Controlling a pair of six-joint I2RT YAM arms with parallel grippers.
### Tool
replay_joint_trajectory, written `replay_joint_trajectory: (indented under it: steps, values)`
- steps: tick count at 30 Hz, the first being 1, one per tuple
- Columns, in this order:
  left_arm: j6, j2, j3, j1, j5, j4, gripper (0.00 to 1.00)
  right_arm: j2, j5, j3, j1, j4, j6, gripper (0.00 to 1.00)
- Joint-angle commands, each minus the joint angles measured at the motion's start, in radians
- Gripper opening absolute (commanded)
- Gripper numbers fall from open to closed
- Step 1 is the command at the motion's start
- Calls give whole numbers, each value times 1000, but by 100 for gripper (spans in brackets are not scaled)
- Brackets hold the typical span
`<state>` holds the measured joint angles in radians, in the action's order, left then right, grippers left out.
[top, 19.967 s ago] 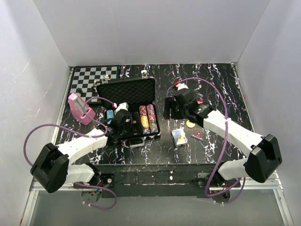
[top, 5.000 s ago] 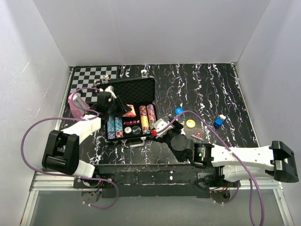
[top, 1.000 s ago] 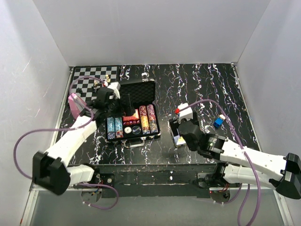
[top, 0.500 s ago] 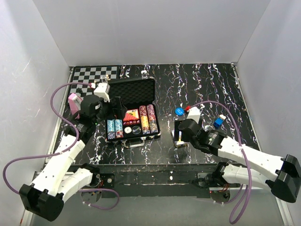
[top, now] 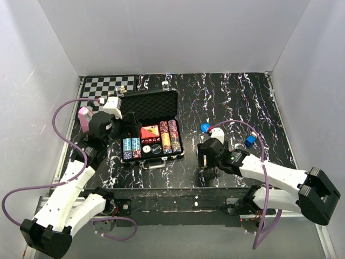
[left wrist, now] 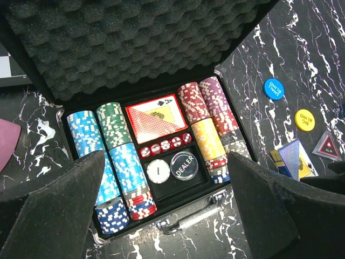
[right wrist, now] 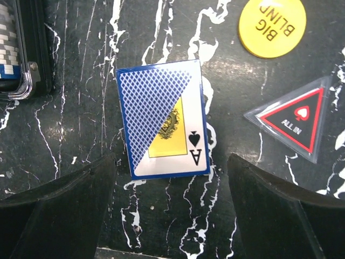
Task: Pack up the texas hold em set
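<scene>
The case (left wrist: pixel 135 43) lies open on the left-centre of the table (right wrist: pixel 70 81), chips in rows, red deck (left wrist: pixel 156 117) and dealer button (left wrist: pixel 183 163) in their slots. The blue deck (right wrist: pixel 161 118) lies flat on the table just right of the case, and fetching it looks like the step in hand. The right gripper (right wrist: pixel 170 162) hangs over it with jaws wide apart, one on each side and clear of the deck's long edges, holding nothing. The left gripper (left wrist: pixel 166 162) hovers above the case, also spread wide and empty. To do this well, the right arm should come straight down so the fingers (right wrist: pixel 64 199) straddle the deck evenly, with the tips almost on the table, since a flat deck gives little edge to catch. It sits slightly skewed to the jaws, so a small wrist turn first would square the grip and stop the deck from twisting or fanning. The close should be gentle. The yellow button (right wrist: pixel 272 24) and the triangle (right wrist: pixel 294 118) lie near the right finger's side and should not be nudged. The left gripper is best kept clear of the card slot.
</scene>
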<state>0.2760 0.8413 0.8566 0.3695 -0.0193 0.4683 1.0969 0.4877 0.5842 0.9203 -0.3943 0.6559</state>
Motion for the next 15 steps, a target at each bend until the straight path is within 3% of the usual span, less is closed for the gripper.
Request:
replay_joint_trajectory:
  steps: [1,15]
  values:
    - [-12,-10,-7,-3,-19,-2,98,50,-32,17,-3,80,-58,90]
    - [-12,-5,-8,-3,-18,-3,98,181,-34,28,-1,126,-65,89]
